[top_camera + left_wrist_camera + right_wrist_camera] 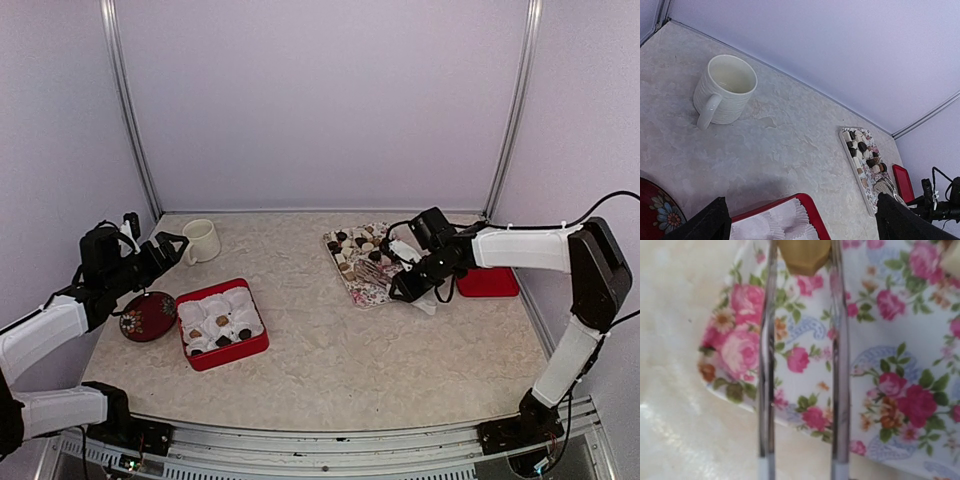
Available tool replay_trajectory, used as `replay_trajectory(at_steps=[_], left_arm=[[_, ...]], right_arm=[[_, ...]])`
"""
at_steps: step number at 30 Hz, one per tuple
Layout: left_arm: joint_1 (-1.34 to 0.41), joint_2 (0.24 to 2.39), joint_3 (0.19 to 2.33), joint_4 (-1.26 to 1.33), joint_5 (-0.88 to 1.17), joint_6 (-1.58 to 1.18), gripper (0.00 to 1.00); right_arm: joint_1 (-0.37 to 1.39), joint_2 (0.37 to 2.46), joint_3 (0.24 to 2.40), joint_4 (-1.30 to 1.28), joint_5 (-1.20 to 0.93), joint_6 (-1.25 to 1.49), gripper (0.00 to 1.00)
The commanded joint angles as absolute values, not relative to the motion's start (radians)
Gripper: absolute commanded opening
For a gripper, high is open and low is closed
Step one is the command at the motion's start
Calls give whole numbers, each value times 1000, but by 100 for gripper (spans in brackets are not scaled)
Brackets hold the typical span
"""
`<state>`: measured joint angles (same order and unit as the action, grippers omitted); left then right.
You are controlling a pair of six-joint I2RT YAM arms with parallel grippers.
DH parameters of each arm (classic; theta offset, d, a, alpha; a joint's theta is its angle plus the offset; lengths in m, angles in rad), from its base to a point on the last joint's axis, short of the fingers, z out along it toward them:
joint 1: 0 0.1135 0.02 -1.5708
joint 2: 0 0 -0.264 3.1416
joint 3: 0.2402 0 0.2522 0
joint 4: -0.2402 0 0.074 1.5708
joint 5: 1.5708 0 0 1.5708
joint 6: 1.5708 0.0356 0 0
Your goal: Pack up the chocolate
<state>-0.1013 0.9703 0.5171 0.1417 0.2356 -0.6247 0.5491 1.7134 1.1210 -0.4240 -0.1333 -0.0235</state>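
The chocolate (355, 245) lies as many small dark, tan and cream pieces on a floral tray (368, 296); the tray's far end shows in the left wrist view (864, 152). A few pieces (222, 321) sit in paper cups in the red box (230, 355). My right gripper (412, 280) hangs over the tray's near end, shut on metal tongs (372, 268). In the right wrist view the tong arms (766, 365) pinch a tan chocolate (804, 255) above the tray (875, 315). My left gripper (805, 222) is open and empty high above the table.
A white mug (202, 240) stands at the back left. Left of the red box lies a dark red oval dish (148, 315). A red lid (488, 283) rests right of the floral tray, under the right arm. Metal posts stand at the back corners.
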Motion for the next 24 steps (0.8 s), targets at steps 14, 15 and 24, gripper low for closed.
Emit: replay_trajectory(at_steps=[14,15,24], left_arm=[[-94,964,531,170,239,-626,99],[-95,961,528,170,238,-627,99],[-95,949,524,167,236,-624,99]], right_arm=[[757,1704,1426,-498,-254,-77,27],[780,1720,1446,-499,-260,-76,27],[936,1904,1613,-517,-267,-83,27]])
